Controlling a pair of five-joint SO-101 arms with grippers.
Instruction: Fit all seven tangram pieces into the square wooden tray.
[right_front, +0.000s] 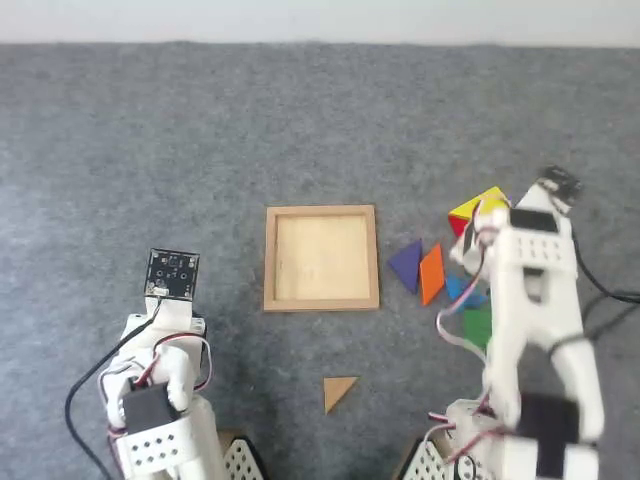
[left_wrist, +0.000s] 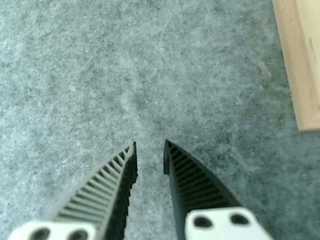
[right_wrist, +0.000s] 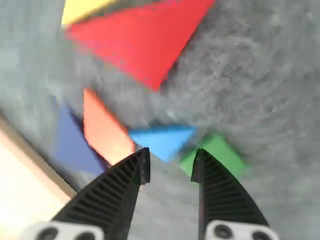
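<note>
Blue triangular tangram piece (right_wrist: 160, 139) lies just beyond the right gripper (right_wrist: 171, 154), whose spread, empty jaws should straddle it squarely before closing.

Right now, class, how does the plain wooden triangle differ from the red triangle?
The plain wooden triangle is unpainted, the red triangle painted. The wooden one lies alone; the red one lies beside a yellow piece. Both lie flat outside the square wooden tray.
</note>
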